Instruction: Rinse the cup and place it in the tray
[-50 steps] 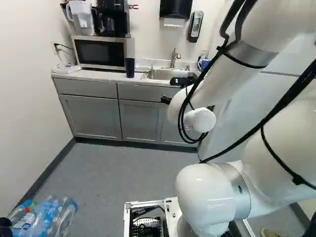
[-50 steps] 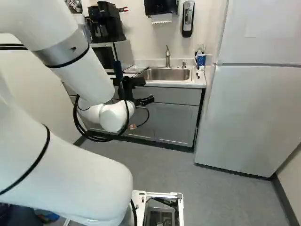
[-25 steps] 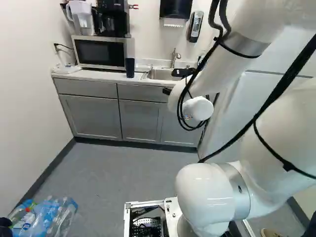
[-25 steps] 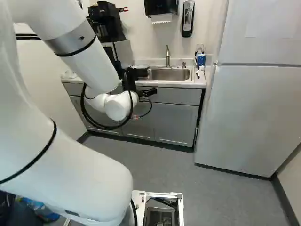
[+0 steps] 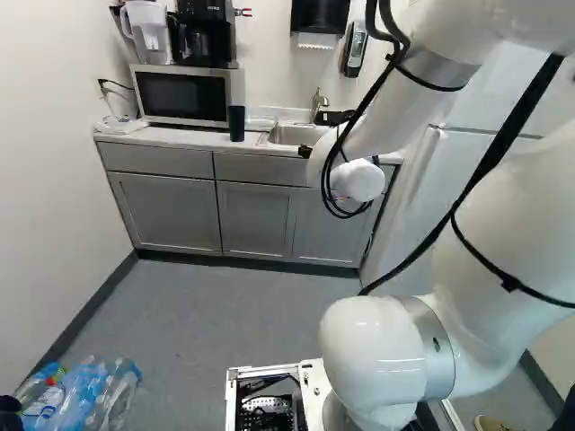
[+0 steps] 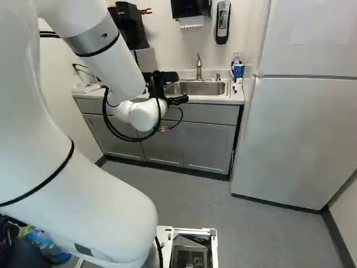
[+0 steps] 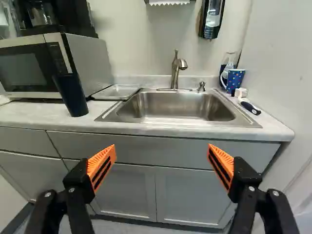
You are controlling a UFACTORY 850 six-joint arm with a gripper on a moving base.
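Note:
The black gripper (image 6: 177, 100) is in front of the counter by the sink, mostly hidden behind the white wrist in the base views. In the wrist view the gripper (image 7: 162, 163) stands wide open, nothing between its orange pads. Ahead of it, beyond the counter edge, lies the steel sink (image 7: 170, 108) with its faucet (image 7: 176, 70). A dark blue tumbler (image 7: 72, 95) stands upright before the microwave; it also shows in the left base view (image 5: 236, 123). Between microwave and sink lies a shallow clear tray (image 7: 116, 91). A blue patterned cup (image 7: 235, 79) stands in the counter's far corner beside the sink.
The microwave (image 5: 184, 95) carries a coffee maker and a pitcher. Under the counter (image 5: 166, 136) are grey cabinets (image 5: 166, 211). A white fridge (image 6: 304, 134) stands beside them. A brush (image 7: 250, 107) lies near the patterned cup. Plastic bottles (image 5: 81, 395) lie near the base.
The wrist and gripper have moved ahead toward the sink, rising in both base views and shifting right in the right base view. The base and the things on the counter have stayed put.

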